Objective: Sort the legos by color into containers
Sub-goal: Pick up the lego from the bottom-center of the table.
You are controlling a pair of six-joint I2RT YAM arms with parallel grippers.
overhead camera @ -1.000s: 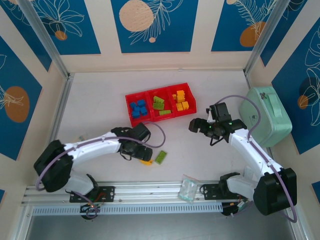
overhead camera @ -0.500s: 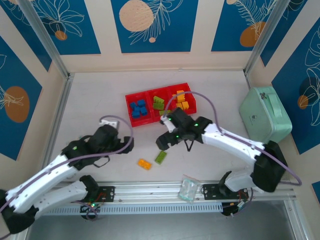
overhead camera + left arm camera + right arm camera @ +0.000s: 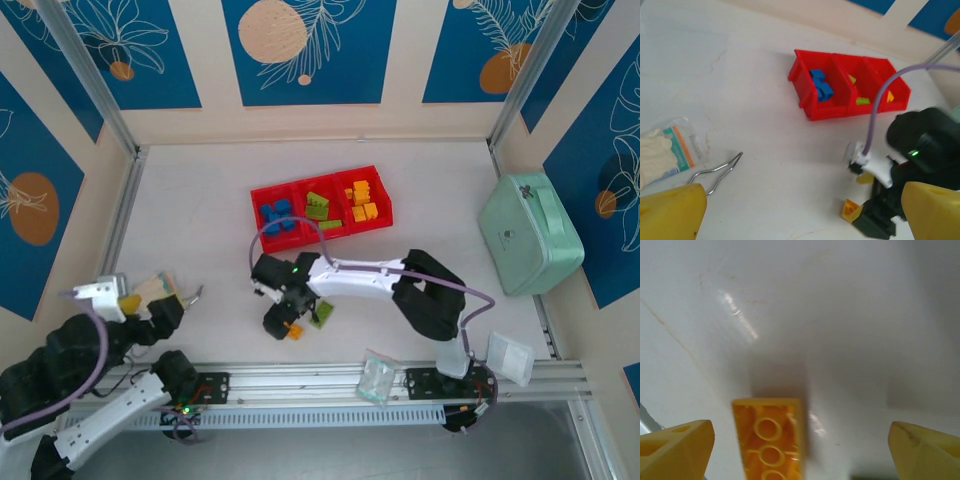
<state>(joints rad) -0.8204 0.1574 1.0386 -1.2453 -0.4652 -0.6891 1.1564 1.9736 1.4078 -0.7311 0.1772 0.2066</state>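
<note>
Showing red tray (image 3: 802,92) | legos (image 3: 277,216) blue, green, orange (separate compartments) | both jaws released

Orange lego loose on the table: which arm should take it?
Right. The right hand hovers open directly over the orange lego, fingers straddling it in the wrist view. The left hand sits far off at the near left.

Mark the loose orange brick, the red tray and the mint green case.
orange brick (image 3: 771,440), right wrist view, on its studded top face.
red tray (image 3: 800,87), left wrist view, on its outer end wall.
mint green case (image 3: 530,235), top external view, on the middle of its lid.
</note>
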